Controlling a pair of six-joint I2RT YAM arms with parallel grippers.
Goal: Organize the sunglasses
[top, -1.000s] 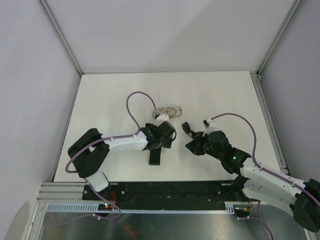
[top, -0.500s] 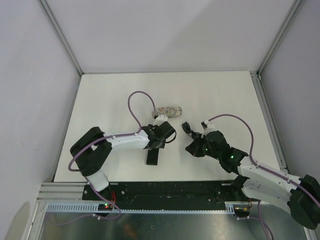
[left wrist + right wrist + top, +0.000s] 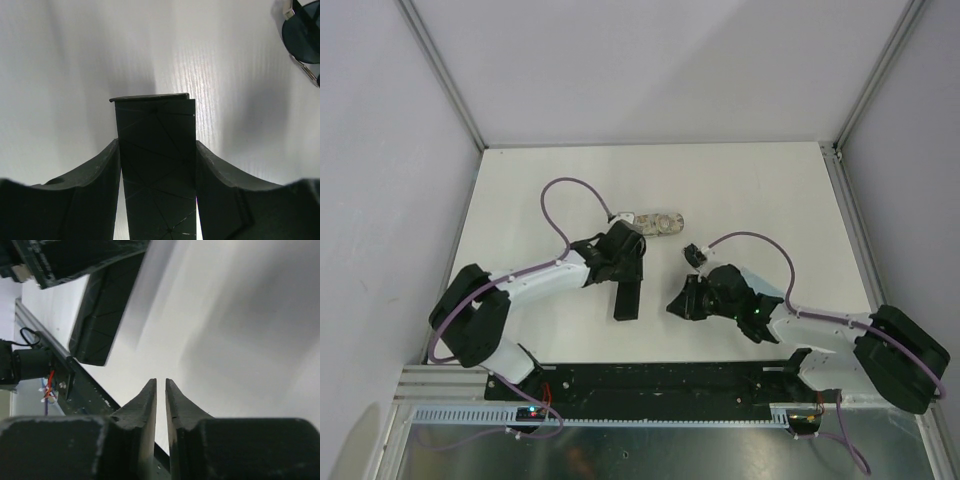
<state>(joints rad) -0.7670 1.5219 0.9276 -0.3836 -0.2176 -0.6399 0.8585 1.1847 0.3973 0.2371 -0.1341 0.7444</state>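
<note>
My left gripper (image 3: 626, 283) is shut on the black oblong case (image 3: 627, 305), which it holds above the table left of centre. In the left wrist view its fingers (image 3: 100, 170) press both long sides of the case (image 3: 155, 125). The thin wire-frame sunglasses (image 3: 302, 32) show at that view's top right edge, on the table beyond the case. I can pick them out in the top view. My right gripper (image 3: 673, 305) is shut and empty, low over the table right of the case (image 3: 100, 310). The chunky black pair is out of view.
The beige patterned oval case (image 3: 658, 221) lies behind the left gripper. The black base rail (image 3: 650, 385) runs along the table's near edge and also shows in the right wrist view (image 3: 95, 390). Grey enclosure walls stand on three sides.
My left gripper has closed on the black case. My right gripper has swung left towards the case. The dark glasses seen ahead of it earlier still show from above.
</note>
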